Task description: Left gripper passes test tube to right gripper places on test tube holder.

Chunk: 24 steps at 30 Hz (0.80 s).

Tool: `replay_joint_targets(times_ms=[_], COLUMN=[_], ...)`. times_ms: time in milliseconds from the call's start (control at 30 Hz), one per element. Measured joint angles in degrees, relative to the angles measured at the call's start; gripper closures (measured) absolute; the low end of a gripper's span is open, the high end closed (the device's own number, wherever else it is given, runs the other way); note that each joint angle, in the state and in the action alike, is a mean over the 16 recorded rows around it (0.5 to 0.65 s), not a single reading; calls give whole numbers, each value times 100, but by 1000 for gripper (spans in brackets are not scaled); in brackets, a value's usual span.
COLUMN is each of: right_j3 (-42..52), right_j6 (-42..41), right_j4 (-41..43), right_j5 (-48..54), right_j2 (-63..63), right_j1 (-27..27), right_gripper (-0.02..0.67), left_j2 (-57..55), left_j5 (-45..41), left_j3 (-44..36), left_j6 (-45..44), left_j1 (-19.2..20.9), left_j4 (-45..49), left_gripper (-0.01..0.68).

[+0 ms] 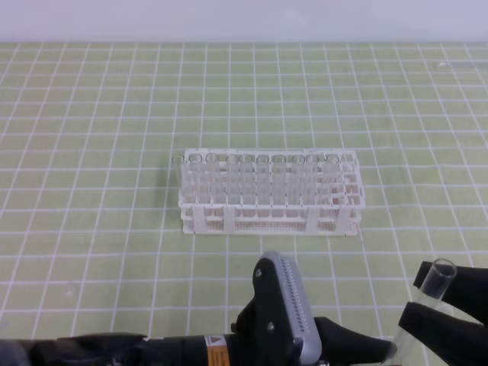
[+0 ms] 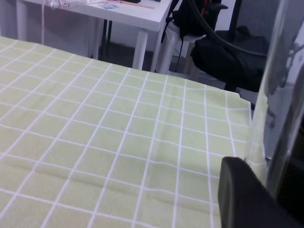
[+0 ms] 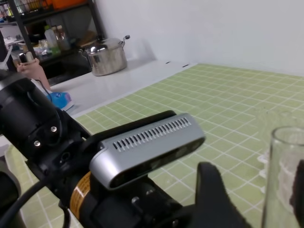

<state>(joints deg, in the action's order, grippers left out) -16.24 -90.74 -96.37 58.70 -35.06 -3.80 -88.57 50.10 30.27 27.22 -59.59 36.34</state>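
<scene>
The test tube (image 1: 436, 278) is clear and slants up to the right at the bottom right, its open mouth on top. My left gripper (image 1: 385, 349) reaches in along the bottom edge and is shut on the tube's lower end. In the left wrist view the test tube (image 2: 273, 95) rises beside a black finger (image 2: 242, 194). My right gripper (image 1: 431, 301) stands open around the upper part, and the test tube (image 3: 285, 171) shows between its fingers (image 3: 213, 199) with a gap on the left. The white test tube holder (image 1: 347, 191) sits mid-table, well beyond both grippers.
Several clear tubes (image 1: 244, 179) stand in the holder's back rows. A green gridded cloth (image 1: 114, 114) covers the table. The cloth's far edge (image 2: 237, 95) shows in the left wrist view, with a white table and dark chairs beyond. A steel pot (image 3: 107, 54) stands on a side counter.
</scene>
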Motion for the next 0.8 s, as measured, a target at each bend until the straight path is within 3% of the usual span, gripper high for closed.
replay_joint_targets(times_ms=[233,800], right_j3=[0,0], right_j6=[0,-60], right_j4=[11,11], right_j5=[-79,-222], right_j2=[0,0], right_j1=[0,0], right_gripper=[340,518], left_j2=[-3,10], left_j5=[-36,5], left_j3=[17,21], left_j6=[14,35], left_j1=[0,1], left_j4=[4,-11], left_gripper=[537,536])
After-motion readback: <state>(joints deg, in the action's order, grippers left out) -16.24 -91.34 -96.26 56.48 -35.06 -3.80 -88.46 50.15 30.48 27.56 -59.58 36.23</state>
